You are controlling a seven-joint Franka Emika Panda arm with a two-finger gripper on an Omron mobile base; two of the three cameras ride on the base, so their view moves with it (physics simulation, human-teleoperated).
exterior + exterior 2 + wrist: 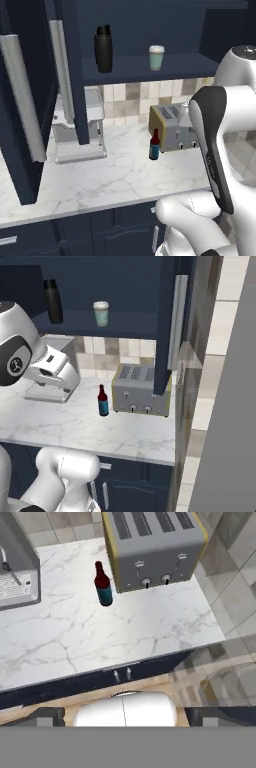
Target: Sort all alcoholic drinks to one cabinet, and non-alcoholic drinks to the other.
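A slim dark red-brown bottle (103,585) with a blue label is standing upright on the veined white marble bench (100,637), just beside the boxy brushed-metal toaster (152,547); a tall matte black flask (103,49) and a small pale teal cup (156,58) with a white lid are sitting apart on the navy wall cabinet (145,67) shelf; its long-handled door (20,100) is hanging open; the hand is standing open, holding nothing, its tips hard to make out.

Marble counter (115,180), red-brown bottle (154,145) (upright), toaster (172,127), shelf (150,67), flask (103,49), cup (156,57)
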